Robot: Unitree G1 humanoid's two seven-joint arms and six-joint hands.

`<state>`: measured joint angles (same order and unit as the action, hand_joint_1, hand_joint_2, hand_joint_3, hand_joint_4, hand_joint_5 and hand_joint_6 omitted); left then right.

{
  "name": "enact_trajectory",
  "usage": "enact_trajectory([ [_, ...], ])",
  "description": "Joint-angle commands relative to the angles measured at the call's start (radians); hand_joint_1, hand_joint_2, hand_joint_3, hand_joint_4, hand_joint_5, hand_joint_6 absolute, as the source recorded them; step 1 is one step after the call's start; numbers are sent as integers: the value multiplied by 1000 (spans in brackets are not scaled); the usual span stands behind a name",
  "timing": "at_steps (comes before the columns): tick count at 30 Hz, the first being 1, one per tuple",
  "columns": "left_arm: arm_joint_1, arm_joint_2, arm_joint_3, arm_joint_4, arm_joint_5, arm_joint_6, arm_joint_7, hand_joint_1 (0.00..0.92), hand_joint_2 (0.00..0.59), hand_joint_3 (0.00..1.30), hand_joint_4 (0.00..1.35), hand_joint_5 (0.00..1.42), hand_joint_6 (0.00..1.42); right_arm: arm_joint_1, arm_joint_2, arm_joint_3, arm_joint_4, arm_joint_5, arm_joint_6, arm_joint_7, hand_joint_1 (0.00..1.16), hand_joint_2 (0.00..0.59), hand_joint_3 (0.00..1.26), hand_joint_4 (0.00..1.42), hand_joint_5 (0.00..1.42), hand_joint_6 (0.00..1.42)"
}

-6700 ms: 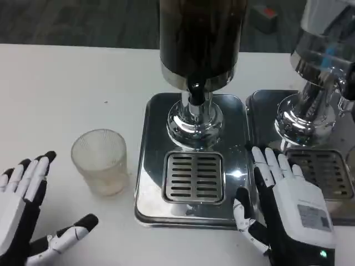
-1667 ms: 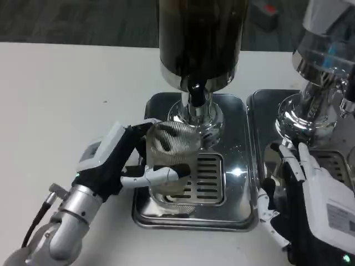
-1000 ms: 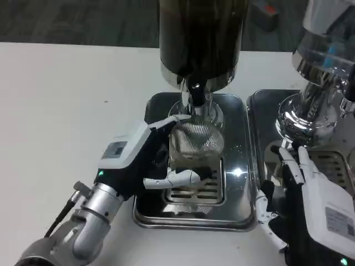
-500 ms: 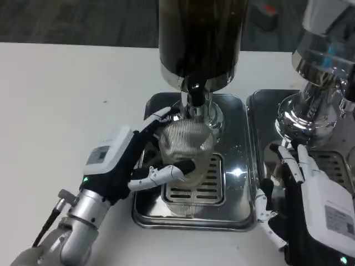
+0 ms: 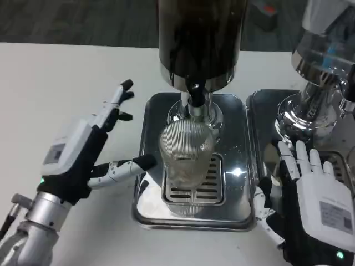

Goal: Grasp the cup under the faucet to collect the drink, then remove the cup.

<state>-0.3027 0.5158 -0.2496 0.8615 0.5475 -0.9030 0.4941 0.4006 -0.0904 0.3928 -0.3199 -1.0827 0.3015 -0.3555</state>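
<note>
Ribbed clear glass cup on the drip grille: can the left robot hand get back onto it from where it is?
Probably yes. The left robot hand is open just left of the ribbed clear glass cup, with nothing between them.

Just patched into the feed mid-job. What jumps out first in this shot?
The ribbed clear cup standing free on the drip grate, right below the dark dispenser's faucet. The left robot hand is spread open beside it at the tray's left edge; the right robot hand rests open, lower right.
</note>
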Motion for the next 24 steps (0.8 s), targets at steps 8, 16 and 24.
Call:
enact_trajectory([
  [8,92,54,100,-211,-167,-103,-186,0,76,0,0,144,95,12,-26,9,16,-21,15,34,120,560,2,0,0,0],
  [16,93,31,113,-302,-377,-185,-386,0,78,0,0,185,136,8,-41,17,12,-29,20,49,117,568,0,0,0,0],
  [24,63,-4,111,-356,-451,-187,-546,0,86,0,0,179,143,9,-30,16,16,-32,29,40,123,571,3,0,0,0],
])
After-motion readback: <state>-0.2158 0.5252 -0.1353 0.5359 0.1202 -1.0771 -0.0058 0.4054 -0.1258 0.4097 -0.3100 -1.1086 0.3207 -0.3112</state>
